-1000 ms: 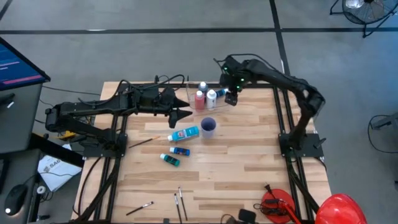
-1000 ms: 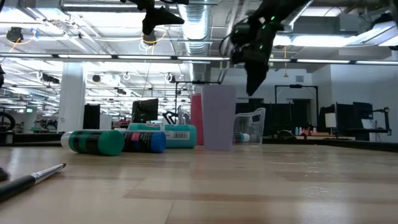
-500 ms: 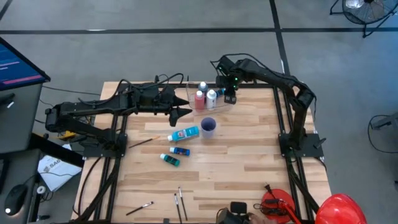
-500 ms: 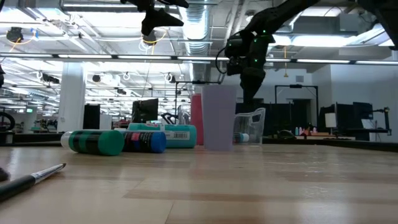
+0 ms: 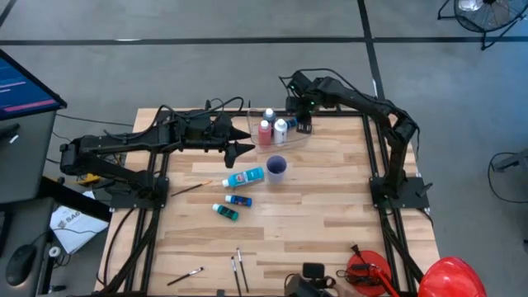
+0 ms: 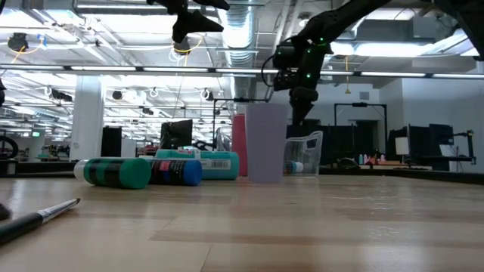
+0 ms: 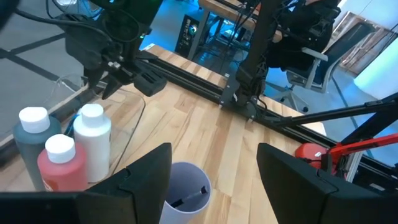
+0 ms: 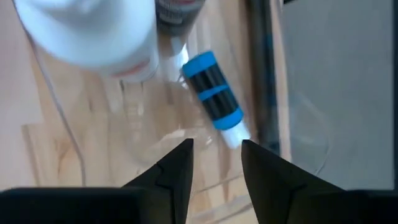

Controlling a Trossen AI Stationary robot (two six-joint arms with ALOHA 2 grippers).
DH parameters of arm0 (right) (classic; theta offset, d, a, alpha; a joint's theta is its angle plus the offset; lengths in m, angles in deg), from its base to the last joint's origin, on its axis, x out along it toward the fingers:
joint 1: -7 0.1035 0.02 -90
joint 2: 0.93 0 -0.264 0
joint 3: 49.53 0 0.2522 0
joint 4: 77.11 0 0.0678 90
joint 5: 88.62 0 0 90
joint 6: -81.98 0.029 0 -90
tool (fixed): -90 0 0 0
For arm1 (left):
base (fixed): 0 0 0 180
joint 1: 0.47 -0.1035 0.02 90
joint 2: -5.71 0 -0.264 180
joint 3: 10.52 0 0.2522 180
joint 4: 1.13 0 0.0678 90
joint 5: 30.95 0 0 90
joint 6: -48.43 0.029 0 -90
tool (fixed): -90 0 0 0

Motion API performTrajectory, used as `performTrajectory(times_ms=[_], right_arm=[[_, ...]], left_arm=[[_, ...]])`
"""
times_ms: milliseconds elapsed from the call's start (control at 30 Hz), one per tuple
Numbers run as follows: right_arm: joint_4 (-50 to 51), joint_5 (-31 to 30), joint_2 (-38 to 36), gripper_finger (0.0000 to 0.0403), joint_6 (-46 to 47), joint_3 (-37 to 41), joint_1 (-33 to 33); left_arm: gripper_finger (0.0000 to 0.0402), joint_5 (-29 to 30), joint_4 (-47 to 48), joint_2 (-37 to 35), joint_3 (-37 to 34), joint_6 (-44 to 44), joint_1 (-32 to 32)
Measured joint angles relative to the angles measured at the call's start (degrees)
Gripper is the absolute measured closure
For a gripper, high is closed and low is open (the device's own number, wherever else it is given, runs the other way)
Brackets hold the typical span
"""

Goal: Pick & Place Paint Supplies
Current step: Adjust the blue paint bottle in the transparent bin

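Observation:
A clear tub (image 5: 290, 139) stands at the table's far middle. In it stand a red bottle (image 5: 265, 132), a white bottle (image 5: 280, 128) and a dark white-capped bottle (image 5: 269, 114). A blue-and-black tube (image 8: 211, 93) lies on the tub's floor. My right gripper (image 5: 304, 128) hangs over the tub's right part, pointing down, open by a narrow gap with nothing between its fingers (image 8: 216, 165). My left gripper (image 5: 247, 150) hovers open left of the tub and of a blue-purple cup (image 5: 276, 167). A light blue tube (image 5: 245, 176), a blue tube (image 5: 239, 200) and a teal tube (image 5: 225, 212) lie on the table.
Thin brushes lie at the left (image 5: 191, 188) and near the front edge (image 5: 238, 268), (image 5: 186, 276). A dark-tipped thing stands in the cup (image 7: 186, 199). Red gear (image 5: 367, 272) sits at the near right corner. Bare wood lies right of the cup.
My right gripper has gone a little toward the table's far left and down over the tub, and its wrist has rolled so that it points more steeply down. The bottles and tubes lie as before.

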Motion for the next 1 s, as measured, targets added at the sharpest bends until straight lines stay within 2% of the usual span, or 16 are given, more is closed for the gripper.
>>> performTrajectory(times_ms=[367,567,1000], right_arm=[[-6.6,0.7,0.0,0.0275,-0.9,0.3,-0.2],[-8.9,3.2,0.0,0.0275,-2.0,3.5,-0.7],[-12.8,3.2,0.0,0.0271,-6.6,9.9,-1.0]], left_arm=[[0.0172,0.0,0.2,0.0,0.0,0.0,0.6],[0.0172,-0.1,0.5,0.0,0.0,0.0,1.1],[0.0172,-0.2,0.9,0.0,0.0,1.0,1.1]])
